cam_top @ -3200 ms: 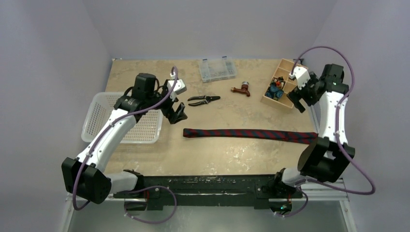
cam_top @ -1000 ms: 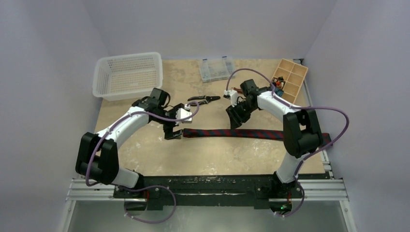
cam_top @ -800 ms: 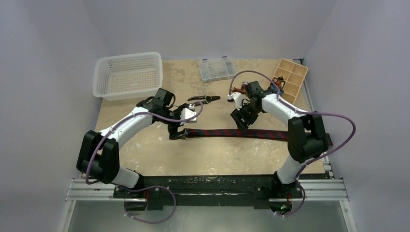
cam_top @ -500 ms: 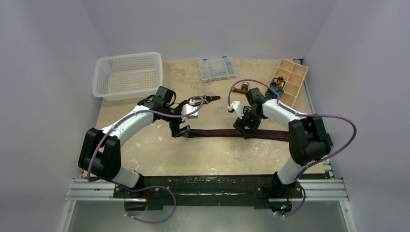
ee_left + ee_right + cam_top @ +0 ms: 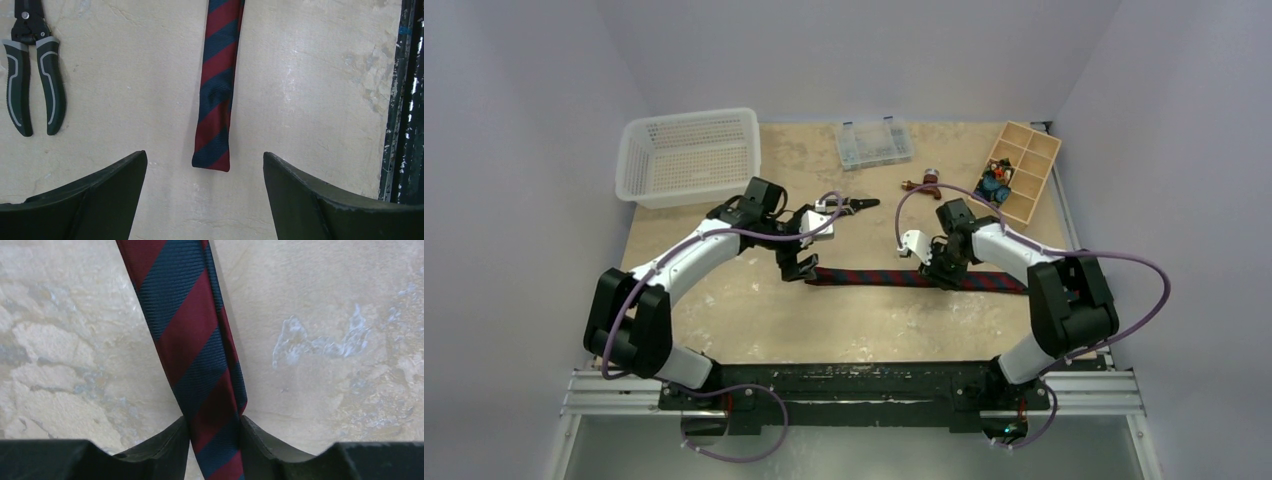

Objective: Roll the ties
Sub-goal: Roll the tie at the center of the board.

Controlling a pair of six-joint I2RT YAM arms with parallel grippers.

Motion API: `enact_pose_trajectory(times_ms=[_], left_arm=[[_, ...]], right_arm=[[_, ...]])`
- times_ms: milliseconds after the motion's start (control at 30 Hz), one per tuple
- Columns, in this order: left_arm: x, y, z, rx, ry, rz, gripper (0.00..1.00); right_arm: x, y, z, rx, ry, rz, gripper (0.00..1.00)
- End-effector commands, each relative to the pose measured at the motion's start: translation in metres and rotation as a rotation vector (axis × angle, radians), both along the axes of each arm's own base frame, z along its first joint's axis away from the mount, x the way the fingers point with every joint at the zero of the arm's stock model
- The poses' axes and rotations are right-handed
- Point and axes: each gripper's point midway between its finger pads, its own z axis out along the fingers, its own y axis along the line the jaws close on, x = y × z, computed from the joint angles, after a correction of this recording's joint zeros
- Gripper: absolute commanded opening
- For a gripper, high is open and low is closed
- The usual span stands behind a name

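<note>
Tie: 1 tie (image 5: 879, 276) lies flat as a straight strip across the middle of the table (image 5: 874, 325), running left to right. Its narrow, squared end points left, and its right stretch passes under the right arm.
Tie fabric: soft and thin, with a fine ribbed weave and diagonal stripes of dark red and navy. The edges are neatly folded.
Right pincer: the right pincer (image 5: 214, 422) is down on the table partway along the strip. Its 2 fingers press against both edges, clamped across the tie's width, and the cloth looks slightly squeezed there.
Left pincer: the left pincer (image 5: 204, 156) has its fingers wide apart and holds nothing. The narrow end lies in line with the gap, touching neither finger.
Step in hand: probably gripping the tie with the right pincer to drag it to the right before the roll begins.
Doing it well: for the roll afterwards, lower the left fingers squarely over the tip and catch the full width. Turn it over tightly, keeping the edges aligned so the coil does not cone. The right hold should keep the strip straight as it drags.
Table surface: beige, mottled like stone, matte and smooth, so the cloth may slide.
Nearby: pliers (image 5: 30, 85) with black, grey-trimmed handles lie just far of the left pincer. A white mesh basket (image 5: 636, 160) is far left, a clear compartment box (image 5: 874, 143) far centre, and a wooden divided tray (image 5: 1036, 132) far right.
</note>
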Motion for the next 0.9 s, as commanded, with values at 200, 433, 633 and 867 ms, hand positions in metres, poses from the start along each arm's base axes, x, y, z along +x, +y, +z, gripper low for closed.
enact_pose_trajectory(times_ms=[200, 433, 633, 867], left_arm=[[-0.016, -0.041, 0.032, -0.141, -0.043, -0.064, 0.83], [-0.021, -0.070, 0.024, -0.206, -0.033, -0.069, 0.85], [-0.015, -0.083, 0.011, -0.224, -0.045, -0.075, 0.86], [-0.015, -0.091, -0.005, -0.214, -0.041, -0.099, 0.85]], right_arm=[[-0.024, -0.070, -0.011, -0.133, 0.037, 0.010, 0.36], [-0.037, -0.112, -0.015, -0.196, 0.054, 0.018, 0.37], [-0.045, -0.139, -0.018, -0.228, 0.091, 0.009, 0.37], [-0.045, -0.144, 0.000, -0.213, 0.107, -0.002, 0.62]])
